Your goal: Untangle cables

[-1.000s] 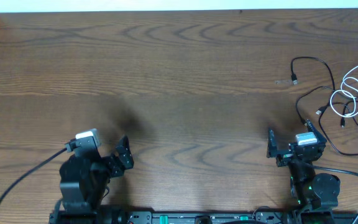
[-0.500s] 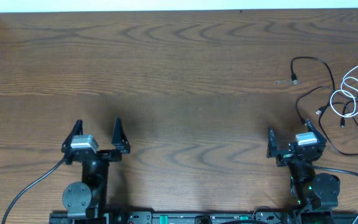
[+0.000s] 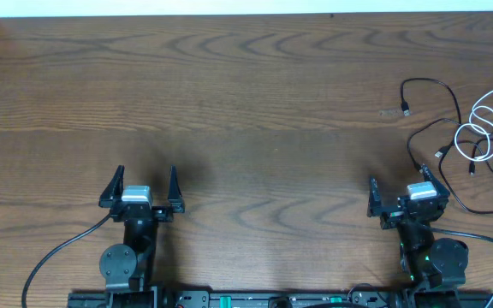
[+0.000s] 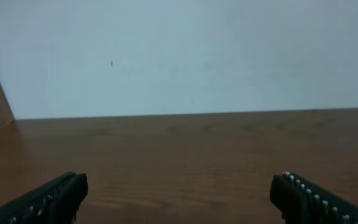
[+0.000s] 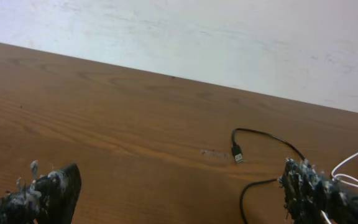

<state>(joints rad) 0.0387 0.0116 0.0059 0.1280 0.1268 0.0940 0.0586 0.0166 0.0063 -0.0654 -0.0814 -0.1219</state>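
Note:
A coiled white cable (image 3: 484,128) lies tangled with thin black cables (image 3: 439,128) at the table's far right. One black cable ends in a USB plug (image 3: 406,110), also seen in the right wrist view (image 5: 237,152), where a bit of the white cable (image 5: 353,163) shows at the right edge. My right gripper (image 3: 399,190) is open and empty, near the front edge, just below the tangle. My left gripper (image 3: 143,180) is open and empty at the front left, far from the cables. The left wrist view shows only bare table between its fingers (image 4: 179,193).
The wooden table (image 3: 229,103) ends at a pale wall along the back edge (image 5: 229,37). A thick black robot cord (image 3: 54,257) trails from the left gripper at the front left, and another (image 3: 486,239) curves by the right gripper.
My left arm has swung round from a turned pose to face straight up the table, shifting slightly forward. The right arm and the cables have not moved.

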